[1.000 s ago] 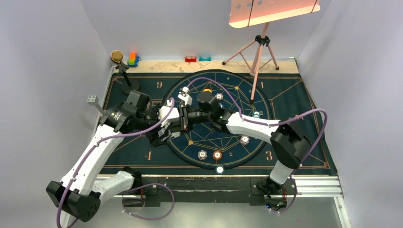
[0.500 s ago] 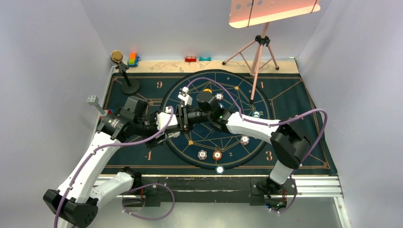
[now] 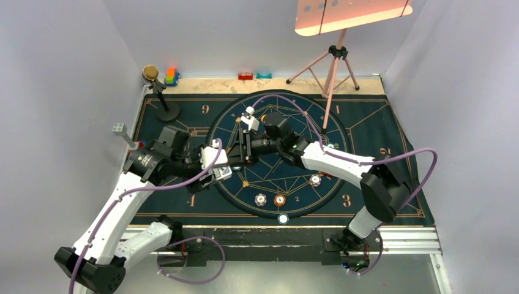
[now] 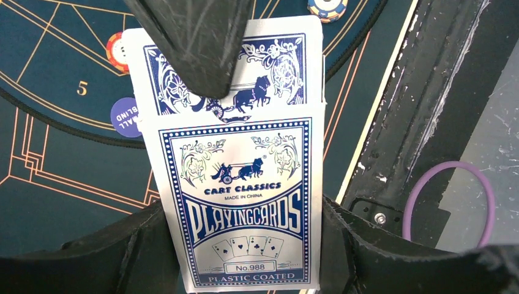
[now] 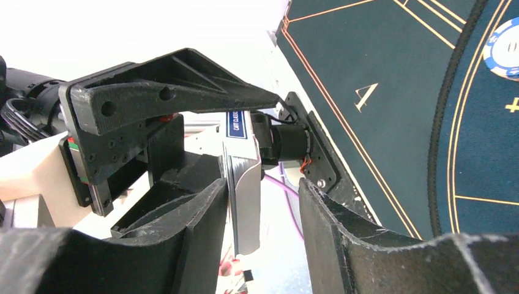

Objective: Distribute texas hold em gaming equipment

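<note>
1. Playing-card box [image 4: 238, 177]: blue and white, held up off the mat [image 4: 55, 202]. It sits over the mat's near-left part, at the rim of the round pattern.
2. My left hand [image 4: 242, 211] pinches the box, one finger on each long side.
3. A blue-patterned piece sticks out of the box's far end. Flap or cards, can't tell.
4. My right hand [image 5: 260, 184] is spread, its fingers either side of that end of the box, with a gap showing on one side.
5. In the left wrist view one right finger [image 4: 196, 43] lies across the sticking-out piece. Contact is unclear.
6. On the mat beyond the box: orange chip [image 4: 115, 52], blue "blind" disc [image 4: 125, 116], blue-and-white chip [image 4: 327, 7].
7. Top view: white chip [image 3: 283, 218] at the mat's near edge, well apart from both hands.
</note>
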Controlling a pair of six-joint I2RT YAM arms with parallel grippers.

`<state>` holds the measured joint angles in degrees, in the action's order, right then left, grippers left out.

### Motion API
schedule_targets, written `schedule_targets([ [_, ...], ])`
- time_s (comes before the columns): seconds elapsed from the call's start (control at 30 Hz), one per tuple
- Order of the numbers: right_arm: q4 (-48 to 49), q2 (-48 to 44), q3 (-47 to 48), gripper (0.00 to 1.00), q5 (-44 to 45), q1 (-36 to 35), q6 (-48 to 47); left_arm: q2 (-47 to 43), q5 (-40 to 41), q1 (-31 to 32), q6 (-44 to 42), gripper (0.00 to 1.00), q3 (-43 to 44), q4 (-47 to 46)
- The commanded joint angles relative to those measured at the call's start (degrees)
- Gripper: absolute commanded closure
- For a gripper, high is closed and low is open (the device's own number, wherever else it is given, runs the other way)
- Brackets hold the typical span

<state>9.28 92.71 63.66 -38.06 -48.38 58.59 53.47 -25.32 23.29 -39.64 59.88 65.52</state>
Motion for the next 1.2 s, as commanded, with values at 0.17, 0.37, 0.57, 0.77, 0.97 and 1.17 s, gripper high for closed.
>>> schedule_targets([
  [0.17,-2.60,-1.85,0.72,0.54,1.72,0.39,-3.38,-0.24,-3.17,0.08,0.92,0.74,1.44,0.65],
  [0.37,-8.80,-3.69,1.47,0.57,4.34,1.22,-7.46,0.32,-4.27,0.08,1.22,0.77,1.91,1.90],
  [0.57,-10.97,-6.66,-0.29,0.60,5.35,2.78,-8.96,0.77,-5.29,0.09,1.82,0.80,1.56,1.83],
  [0.77,-11.11,-7.48,-0.24,0.53,5.57,2.81,-9.27,1.01,-5.79,0.09,2.37,0.81,1.51,1.46],
  [0.97,-11.88,-5.94,2.63,0.31,5.76,-0.38,-10.87,1.78,-6.31,0.09,2.71,0.82,1.92,1.42],
  [1.17,-10.96,-3.06,3.56,0.31,5.23,-2.44,-10.32,2.29,-6.76,0.09,3.16,0.83,2.99,1.44],
])
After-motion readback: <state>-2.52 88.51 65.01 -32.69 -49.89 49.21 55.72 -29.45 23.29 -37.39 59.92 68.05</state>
